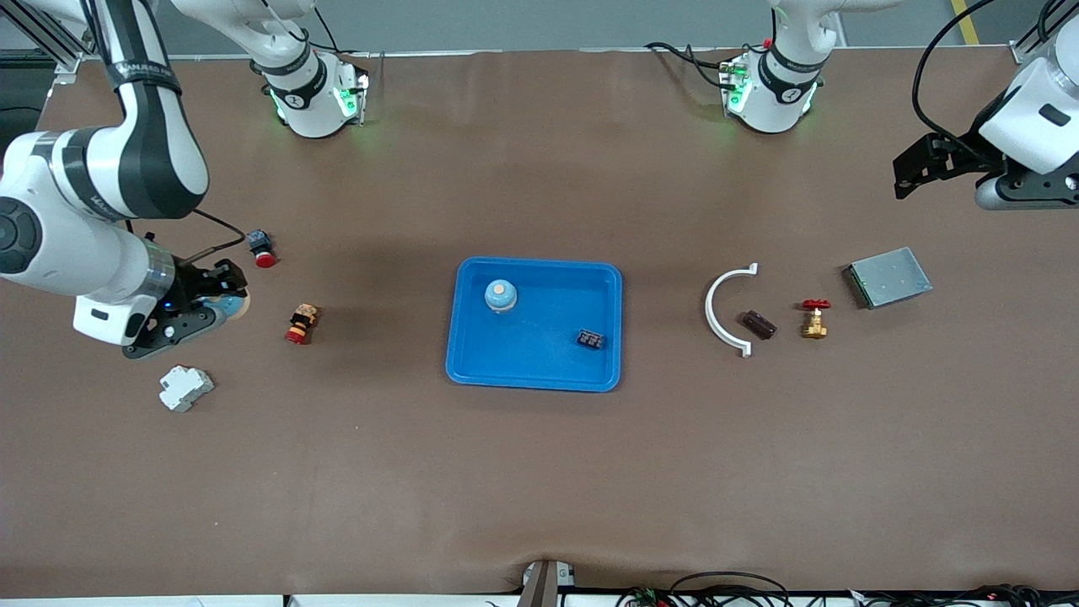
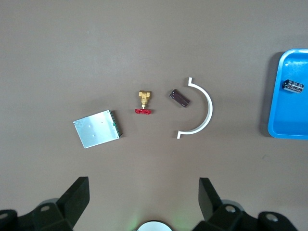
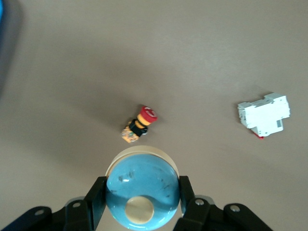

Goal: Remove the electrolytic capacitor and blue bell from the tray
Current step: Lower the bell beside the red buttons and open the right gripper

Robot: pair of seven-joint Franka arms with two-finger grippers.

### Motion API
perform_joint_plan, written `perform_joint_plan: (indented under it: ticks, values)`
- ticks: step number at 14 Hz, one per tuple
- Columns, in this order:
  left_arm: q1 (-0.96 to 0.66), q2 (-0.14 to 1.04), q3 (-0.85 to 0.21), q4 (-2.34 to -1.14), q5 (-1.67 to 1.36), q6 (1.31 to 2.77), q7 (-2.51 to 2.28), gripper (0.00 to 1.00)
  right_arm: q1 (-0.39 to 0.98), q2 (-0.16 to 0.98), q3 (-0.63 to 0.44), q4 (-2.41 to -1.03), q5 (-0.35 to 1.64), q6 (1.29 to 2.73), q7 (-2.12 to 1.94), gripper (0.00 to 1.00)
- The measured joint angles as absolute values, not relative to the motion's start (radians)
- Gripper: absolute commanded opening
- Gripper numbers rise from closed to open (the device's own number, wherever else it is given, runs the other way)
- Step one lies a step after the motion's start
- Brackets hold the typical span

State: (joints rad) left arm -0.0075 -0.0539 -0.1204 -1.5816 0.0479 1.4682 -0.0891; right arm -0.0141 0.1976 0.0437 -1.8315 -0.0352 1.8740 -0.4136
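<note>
A blue tray (image 1: 472, 358) lies mid-table. In it are a blue bell with a cream button (image 1: 501, 295) and a small black ribbed component (image 1: 590, 340). My right gripper (image 1: 221, 295) is well up over the right arm's end of the table, shut on a second blue bell (image 3: 142, 190), with a finger on each side of its dome. My left gripper (image 1: 915, 173) is open and empty, up over the left arm's end of the table; its fingers stand wide apart in the left wrist view (image 2: 143, 195). A dark brown block-shaped component (image 1: 758, 324) lies beside a white arc.
Near the right gripper are two red push buttons (image 1: 263, 249) (image 1: 301, 324) and a white circuit breaker (image 1: 185, 388). Toward the left arm's end lie a white arc piece (image 1: 723, 310), a brass valve with a red handle (image 1: 814, 319) and a grey metal box (image 1: 889, 276).
</note>
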Motion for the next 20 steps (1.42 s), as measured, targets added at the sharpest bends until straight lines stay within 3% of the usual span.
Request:
perform_joint_plan:
  ticks: [5, 16, 20]
  values:
    - [-0.008, -0.051, -0.12, -1.582, 0.048, 1.469, -0.089, 1.0, -0.067, 0.205, 0.044, -1.984, -0.047, 2.105, -0.487, 0.08]
    - [-0.009, -0.051, -0.121, -1.582, 0.048, 1.47, -0.089, 1.0, -0.126, 0.343, 0.043, -2.076, -0.088, 2.344, -0.58, 0.08]
    - [-0.009, -0.051, -0.121, -1.582, 0.048, 1.471, -0.089, 1.0, -0.158, 0.385, 0.045, -2.078, -0.088, 2.366, -0.616, 0.09]
